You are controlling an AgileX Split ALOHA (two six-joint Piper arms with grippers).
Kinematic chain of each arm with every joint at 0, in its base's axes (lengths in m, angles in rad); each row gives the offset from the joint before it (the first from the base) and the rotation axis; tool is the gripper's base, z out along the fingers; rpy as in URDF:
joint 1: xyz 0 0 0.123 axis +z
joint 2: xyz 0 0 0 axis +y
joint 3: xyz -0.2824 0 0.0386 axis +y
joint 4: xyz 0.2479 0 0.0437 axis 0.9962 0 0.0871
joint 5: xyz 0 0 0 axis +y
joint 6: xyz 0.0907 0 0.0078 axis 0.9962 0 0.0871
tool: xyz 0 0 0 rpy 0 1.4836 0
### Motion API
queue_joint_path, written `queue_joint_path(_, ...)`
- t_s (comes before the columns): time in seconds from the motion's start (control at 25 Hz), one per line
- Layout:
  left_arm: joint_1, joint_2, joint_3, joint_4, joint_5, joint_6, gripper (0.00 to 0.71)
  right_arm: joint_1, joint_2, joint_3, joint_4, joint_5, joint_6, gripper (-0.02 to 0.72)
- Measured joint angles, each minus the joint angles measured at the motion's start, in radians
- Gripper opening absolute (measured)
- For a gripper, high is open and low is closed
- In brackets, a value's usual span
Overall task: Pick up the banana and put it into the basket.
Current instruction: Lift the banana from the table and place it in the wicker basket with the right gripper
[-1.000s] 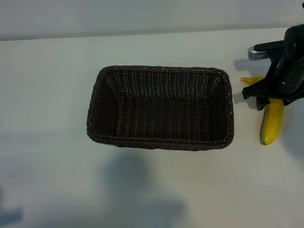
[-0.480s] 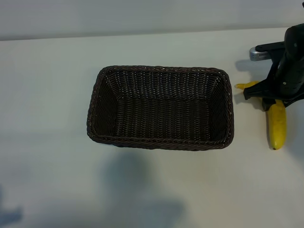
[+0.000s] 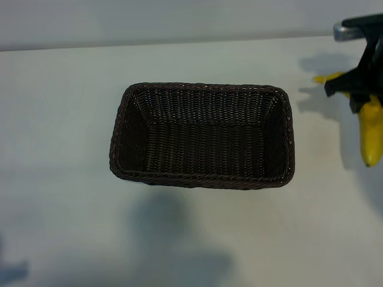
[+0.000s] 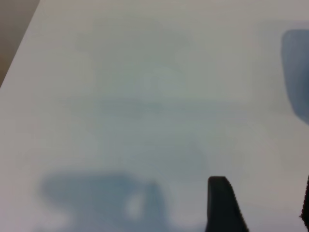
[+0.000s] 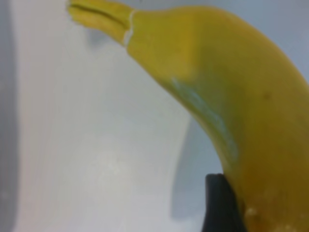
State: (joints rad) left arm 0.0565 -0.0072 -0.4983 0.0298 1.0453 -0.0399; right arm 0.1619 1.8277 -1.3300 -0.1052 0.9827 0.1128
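Observation:
The bright yellow banana (image 3: 371, 134) hangs above the white table at the far right, its shadow lying apart from it on the surface. My right gripper (image 3: 358, 94) is shut on the banana around its middle. In the right wrist view the banana (image 5: 231, 87) fills the frame, and one dark finger (image 5: 219, 205) presses against its side. The dark brown woven basket (image 3: 201, 89) stands in the middle of the table with nothing inside, to the left of the banana. My left gripper (image 4: 263, 203) is open over bare table and is outside the exterior view.
The white table (image 3: 72, 227) spreads around the basket on all sides. Arm shadows fall on it in front of the basket. The table's far edge meets a pale wall behind.
My right gripper closed on the banana and raised it off the table, moving it up and toward the far right. The basket has not moved.

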Motion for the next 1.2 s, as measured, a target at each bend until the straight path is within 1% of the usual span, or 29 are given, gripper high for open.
queue_joint_path(0.08,0.000,0.000,0.000,0.000,0.000,0.000,0.434,0.001,0.000,-0.050,0.005,0.043,-0.017,0.432)
queue_joint_path(0.24,0.000,0.000,0.000,0.000,0.000,0.000,0.434,0.001,0.000,-0.121,0.043,0.087,-0.044,0.432)
queue_joint_path(0.28,0.000,0.000,0.000,0.000,0.000,0.000,0.434,0.004,0.000,-0.131,0.054,0.093,-0.060,0.432)
queue_joint_path(0.36,0.000,0.000,0.000,0.000,0.000,0.000,0.434,0.017,0.000,-0.141,0.067,0.101,-0.113,0.432)
queue_joint_path(0.4,0.000,0.000,0.000,0.000,0.000,0.000,0.434,0.028,0.000,-0.142,0.070,0.103,-0.152,0.432)
queue_joint_path(0.52,0.000,0.000,0.000,0.000,0.000,0.000,0.434,0.077,0.000,-0.143,0.079,0.105,-0.304,0.432)
queue_joint_path(0.64,0.000,0.000,0.000,0.000,0.000,0.000,0.434,0.131,0.000,-0.143,0.080,0.103,-0.514,0.432)
queue_joint_path(0.68,0.000,0.000,0.000,0.000,0.000,0.000,0.434,0.150,0.000,-0.143,0.075,0.101,-0.577,0.432)
queue_joint_path(0.76,0.000,0.000,0.000,0.000,0.000,0.000,0.434,0.184,0.000,-0.143,0.064,0.099,-0.727,0.432)
queue_joint_path(0.84,0.000,0.000,0.000,0.000,0.000,0.000,0.434,0.216,0.000,-0.143,0.058,0.099,-0.847,0.432)
queue_joint_path(0.92,0.000,0.000,0.000,0.000,0.000,0.000,0.434,0.245,0.000,-0.143,0.055,0.098,-0.946,0.432)
queue_joint_path(1.04,0.000,0.000,0.000,0.000,0.000,0.000,0.434,0.278,0.000,-0.143,0.055,0.098,-1.026,0.432)
queue_joint_path(1.2,0.000,0.000,0.000,0.000,0.000,0.000,0.434,0.321,0.000,-0.143,0.051,0.097,-1.052,0.432)
